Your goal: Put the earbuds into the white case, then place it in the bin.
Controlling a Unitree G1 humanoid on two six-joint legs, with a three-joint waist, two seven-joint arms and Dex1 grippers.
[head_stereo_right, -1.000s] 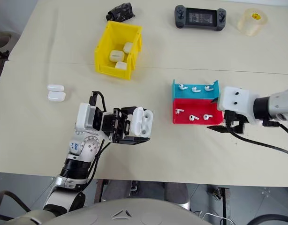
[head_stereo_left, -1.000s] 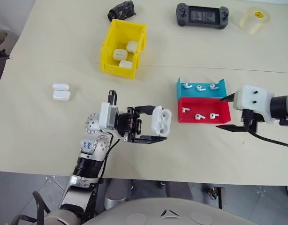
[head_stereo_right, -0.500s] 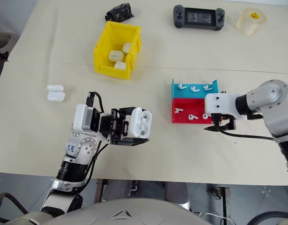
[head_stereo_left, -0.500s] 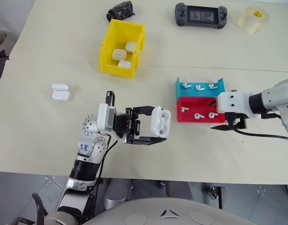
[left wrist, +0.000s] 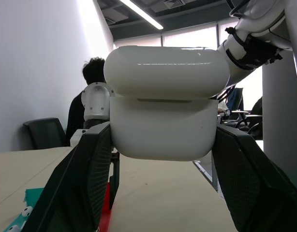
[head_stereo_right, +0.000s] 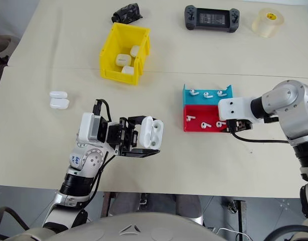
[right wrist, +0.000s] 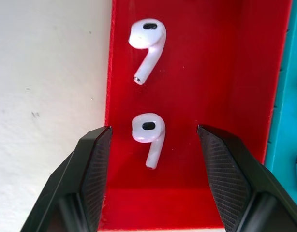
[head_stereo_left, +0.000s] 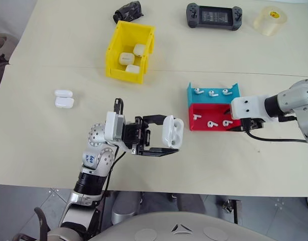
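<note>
Now that the right gripper (right wrist: 151, 145) has dropped over the red tray (head_stereo_left: 214, 125), an earbud (right wrist: 148, 135) lies between its spread fingers. Well apart, the left gripper (head_stereo_left: 166, 135) stays clamped on the white case (head_stereo_left: 171, 131).

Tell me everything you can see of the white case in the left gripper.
The white case is glossy, rounded plastic, its hinged lid flipped open. The left gripper clamps the body between its two black fingers, holding it clear above the table, beside the red tray. Nothing else touches it; whether it holds earbuds is unclear.
</note>
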